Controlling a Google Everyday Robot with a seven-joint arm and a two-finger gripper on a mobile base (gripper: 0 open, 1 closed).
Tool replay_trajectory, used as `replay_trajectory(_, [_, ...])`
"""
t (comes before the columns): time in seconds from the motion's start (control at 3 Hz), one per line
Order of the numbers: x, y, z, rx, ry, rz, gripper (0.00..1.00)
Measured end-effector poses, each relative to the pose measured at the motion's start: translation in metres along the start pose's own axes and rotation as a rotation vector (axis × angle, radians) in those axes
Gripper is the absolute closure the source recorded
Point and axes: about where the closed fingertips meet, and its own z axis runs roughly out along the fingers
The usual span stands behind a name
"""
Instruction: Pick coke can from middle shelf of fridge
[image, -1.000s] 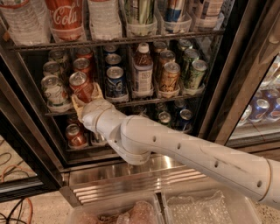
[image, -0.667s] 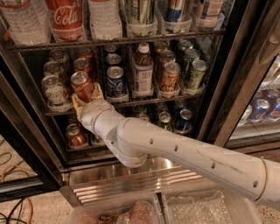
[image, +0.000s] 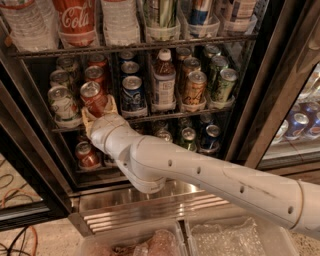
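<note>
The gripper (image: 98, 108) is at the front left of the middle shelf (image: 170, 114) of the fridge (image: 250, 100), reaching in from below on a white arm (image: 200, 175) that crosses the ribbed steel base (image: 150, 204). Its beige fingers (image: 112, 105) sit on either side of the coke can (image: 92, 95) and are opening around its lower half, one at the can's left and one at its right. The can stands in the front row, leaning slightly, with its silver top showing. Just left of it is a white-and-green can (image: 62, 102); just right is a blue can (image: 132, 92). Further right on the same shelf are a brown bottle (image: 163, 80), a gold can (image: 194, 88) and a green can (image: 223, 85). More cans stand behind these. On the shelf above, a large Coca-Cola bottle (image: 75, 20) stands between clear bottles. The shelf below holds a red can (image: 87, 155) and a blue can (image: 211, 137).
</note>
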Motion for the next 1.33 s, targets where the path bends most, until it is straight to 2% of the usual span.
replay_trajectory(0.33, [-0.0010, -0.0019, -0.0016, 0.000, 0.000, 0.000, 0.12])
replay_trajectory(0.67, [-0.0013, -0.0036, -0.0031, 0.000, 0.000, 0.000, 0.00])
replay_trajectory(1.0, [0.0020, -0.0062, 0.0002, 0.056, 0.010, 0.017, 0.00])
replay_trajectory(1.33, [0.0059, -0.0088, 0.0062, 0.137, 0.013, 0.058, 0.00])
